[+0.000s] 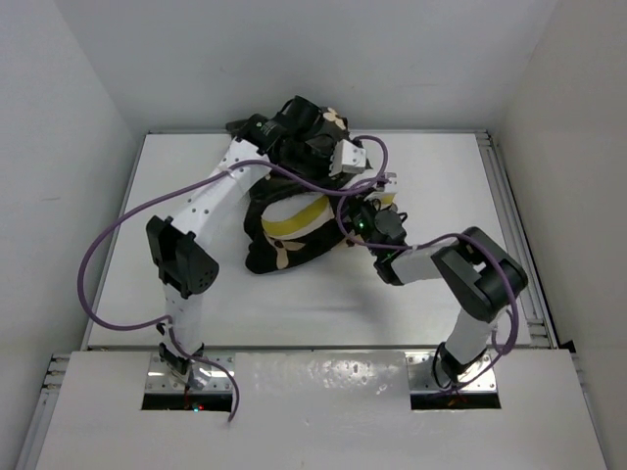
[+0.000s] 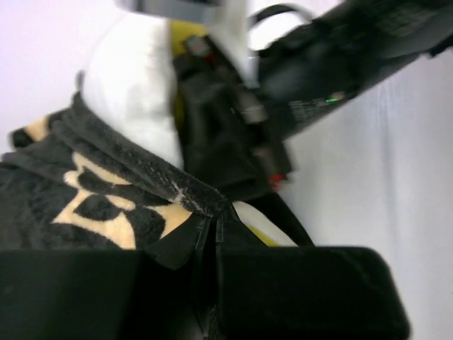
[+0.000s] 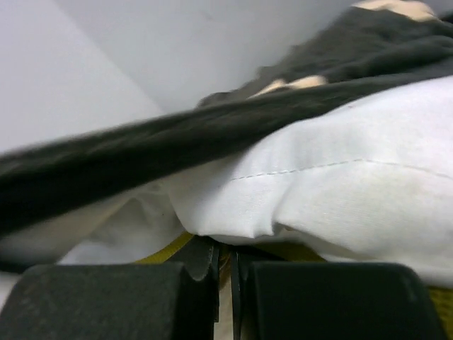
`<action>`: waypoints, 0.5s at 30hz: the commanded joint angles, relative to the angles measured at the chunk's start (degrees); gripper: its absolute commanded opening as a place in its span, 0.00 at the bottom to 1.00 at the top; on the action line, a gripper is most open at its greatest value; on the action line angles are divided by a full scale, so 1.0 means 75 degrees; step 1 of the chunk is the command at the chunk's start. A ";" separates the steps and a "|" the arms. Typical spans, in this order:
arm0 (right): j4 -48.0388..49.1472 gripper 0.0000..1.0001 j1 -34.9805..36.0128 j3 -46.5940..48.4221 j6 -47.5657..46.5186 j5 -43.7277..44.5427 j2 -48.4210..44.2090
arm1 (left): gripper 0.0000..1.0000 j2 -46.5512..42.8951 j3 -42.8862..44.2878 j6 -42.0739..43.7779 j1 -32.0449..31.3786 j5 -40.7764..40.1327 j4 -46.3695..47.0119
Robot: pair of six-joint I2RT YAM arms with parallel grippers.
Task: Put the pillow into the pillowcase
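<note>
Quick status from my end: the pillow (image 1: 290,213) is partly in the pillowcase (image 1: 265,253), but not fully. The whole bundle sits around the middle of the table (image 1: 451,186), leaning toward the far edge and roughly halfway between the left and right edges.

From the top camera I can see black flowered fabric wrapped around most of it. A patch of white and the yellow band still show through the mouth of the case, on the side facing the near edge. So the case does hold some pillow, but how deep it goes I can't tell, since the fabric is bunched and my arms cover the far part.

Left gripper (image 2: 214,234) is clamped down on the fuzzy hem of the pillowcase, right at the opening, with the fabric pinched between the jaws. Right gripper (image 3: 225,258) is clenched too. In its wrist view the yellow edge of the pillow sits between the jaws, with the white cover bulging just above and the dark hem draped over that.

My read is that we're somewhere mid-job. What's left is getting the hem pulled over the exposed end and shoving the rest of the pillow inside. The hem looks loose enough for that.
</note>
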 commanded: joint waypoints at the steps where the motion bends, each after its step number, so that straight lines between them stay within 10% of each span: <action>1: 0.1428 0.00 -0.0575 0.1075 0.0133 0.1947 0.0563 | 0.00 -0.1109 -0.0158 -0.0558 -0.0743 0.2494 -0.1019; 11: -0.5206 0.00 -0.0328 0.4149 0.1920 0.4562 0.1547 | 0.00 -0.1427 -0.0357 -0.0898 -0.1423 0.2846 -0.1019; 15: -0.4882 0.00 -0.0551 0.3356 0.3014 0.3907 0.1712 | 0.00 -0.1660 -0.0368 -0.1062 -0.0933 0.2904 -0.1019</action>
